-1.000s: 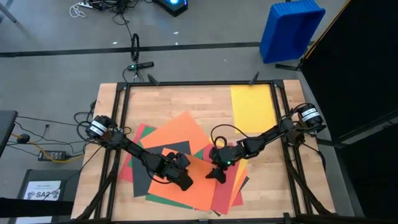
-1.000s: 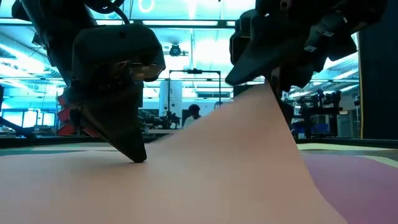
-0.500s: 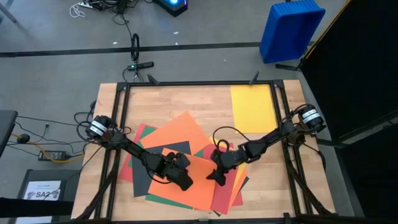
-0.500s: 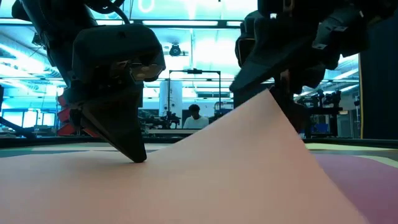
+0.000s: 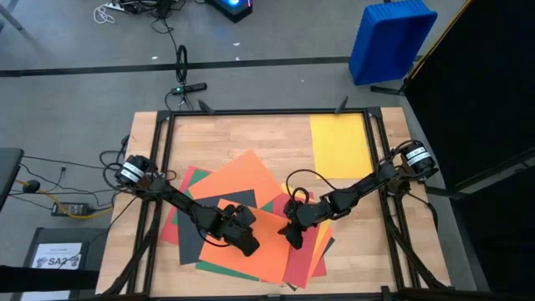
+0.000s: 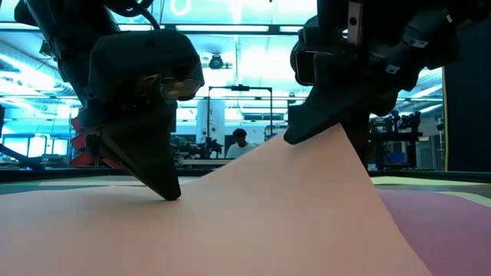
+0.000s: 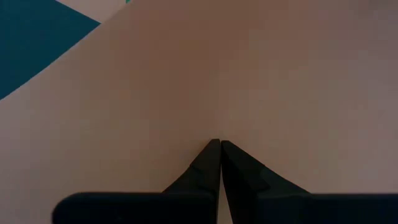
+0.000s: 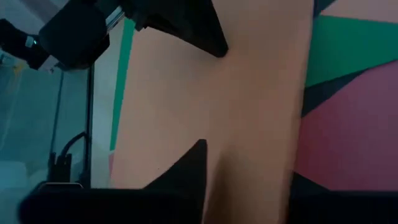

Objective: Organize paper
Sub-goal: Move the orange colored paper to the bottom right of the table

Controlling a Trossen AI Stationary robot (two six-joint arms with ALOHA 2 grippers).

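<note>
A pile of coloured paper [image 5: 242, 180] lies at the table's middle and near side, with orange, red, green and dark sheets overlapping. On top lies an orange sheet [image 5: 267, 257]. My left gripper [image 5: 248, 245] is shut, its tips down on that sheet's middle [image 6: 170, 195]. My right gripper [image 5: 292, 237] is closing on the sheet's right edge, which rises to a peak [image 6: 337, 130]. A single yellow sheet [image 5: 338, 146] lies flat at the table's far right. My left gripper presses its shut fingertips [image 7: 219, 148] down on the orange sheet's flat face [image 7: 217, 93], slanting down from the table's left. The sheet lies flat beneath them. My right gripper is closing on one layer of the orange sheet at its raised right edge [image 8: 217, 165]. One finger [image 8: 186, 171] shows on the near face, and the paper partly hides the other. The fingers slant down from the right. The part between them stands lifted in a peak, and the rest slopes down to the pile.
Black frame rails [image 5: 159, 167] run along the table's sides. A blue bin [image 5: 391, 38] stands on the floor beyond the far right corner. A white printed sheet [image 5: 58, 257] lies off the table at the left. Bare wood [image 5: 242, 134] shows at the far side.
My right gripper has nearly shut on the orange sheet's raised edge: in the low view its fingers stood apart on either side of the paper's peak and are now closer together. The peak stays lifted.
</note>
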